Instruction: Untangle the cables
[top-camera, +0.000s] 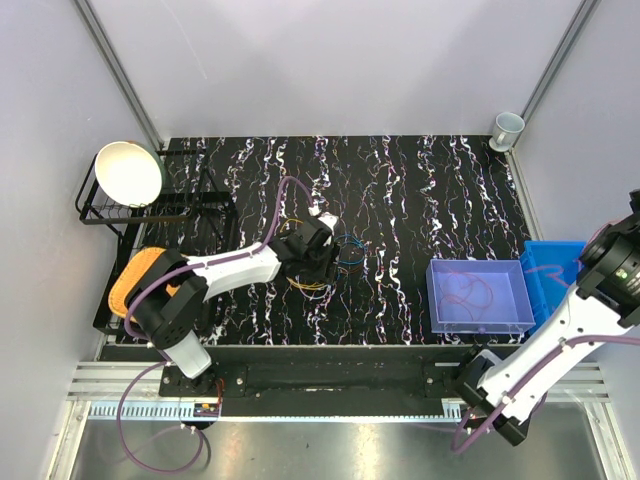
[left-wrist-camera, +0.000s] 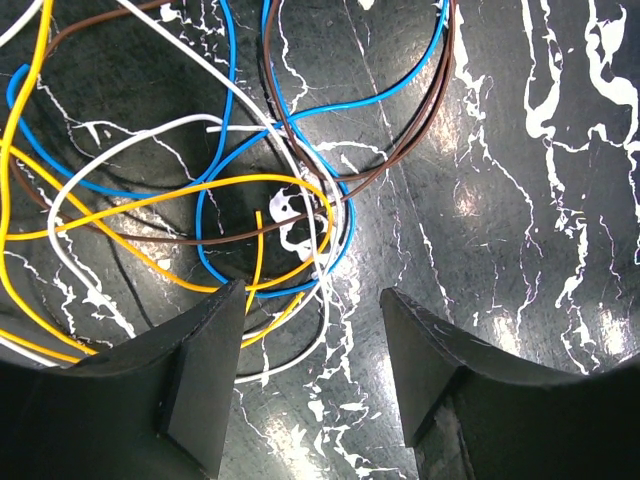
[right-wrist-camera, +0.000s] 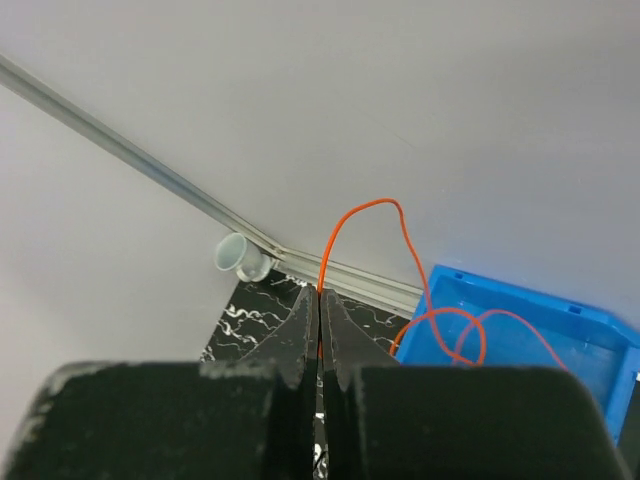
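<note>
The cables (left-wrist-camera: 326, 215) lie as a loose tangle of blue, yellow, white and brown strands on the surface (top-camera: 420, 200), directly beneath the left tool (left-wrist-camera: 312, 335). Its jaws stand apart and grip nothing. The right tool (right-wrist-camera: 320, 320) is raised at the far right with its jaws pressed together on a single orange wire (right-wrist-camera: 380, 202). That wire arcs upward and trails down into the blue bin (right-wrist-camera: 585, 345). Step in hand, as judged: deposit one separated strand, then select another. The next move likely requires the left tool to descend and close on one strand only. Choose a strand lying over the others, to avoid dragging the whole bundle.
</note>
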